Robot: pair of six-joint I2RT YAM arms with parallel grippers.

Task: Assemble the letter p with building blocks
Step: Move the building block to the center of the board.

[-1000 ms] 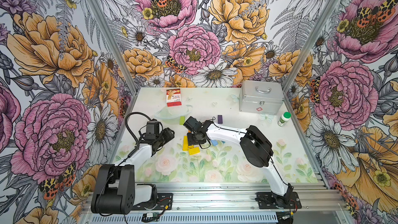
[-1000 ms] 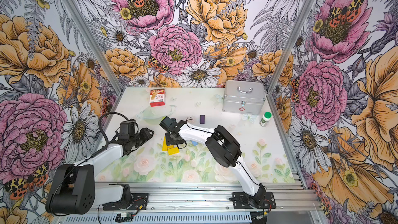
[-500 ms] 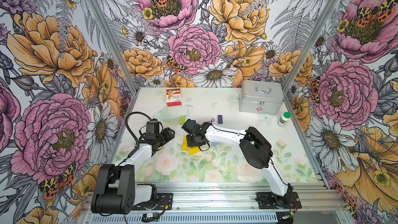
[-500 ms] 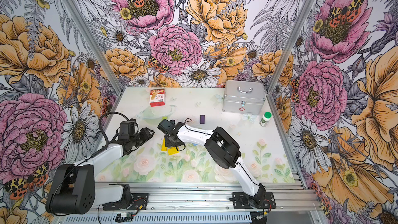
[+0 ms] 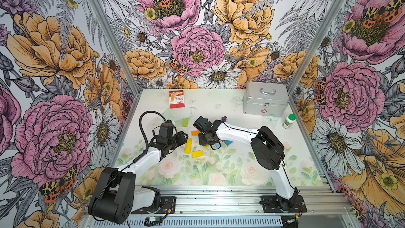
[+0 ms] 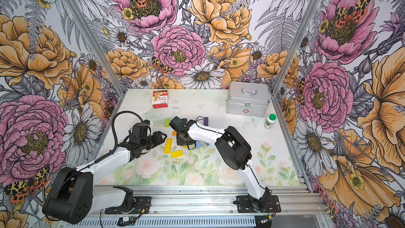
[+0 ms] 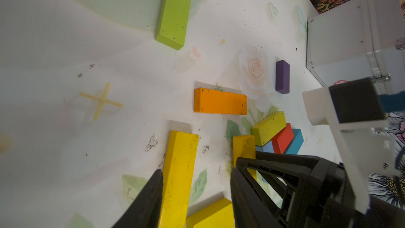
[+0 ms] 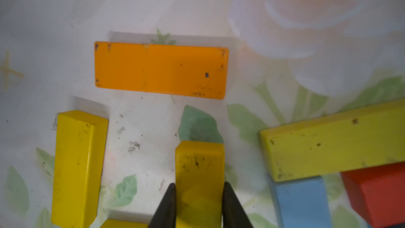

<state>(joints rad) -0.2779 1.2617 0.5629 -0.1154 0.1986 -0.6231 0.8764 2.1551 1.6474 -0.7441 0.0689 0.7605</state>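
Both tools have shifted to the right over the last second, and the loose blocks lie where they lay. At the heart of it, the amber block (image 8: 199, 165) is down at bench (image 5: 219, 104) level. The right tool (image 8: 199, 185) is pinching it, with one black finger (image 8: 166, 207) pressed on each long side and the block's far end poking out past the tips. Whether it is lifted clear, I cannot tell.

Just beyond that end, across a small gap, the orange block (image 8: 161, 70) lies crosswise. To one side, roughly parallel and apart, lies the long yellow block (image 8: 77, 167). On the other side sits the heap, an olive-yellow block (image 8: 328, 141) resting on the light blue block (image 8: 302, 202) and the red block (image 8: 377, 191).

The left tool (image 7: 197, 167) is spread wide, and the long yellow block shows between its fingers; contact, I cannot tell. Farther off, the green block (image 7: 173, 17) and the purple block (image 7: 282, 76) each lie alone.
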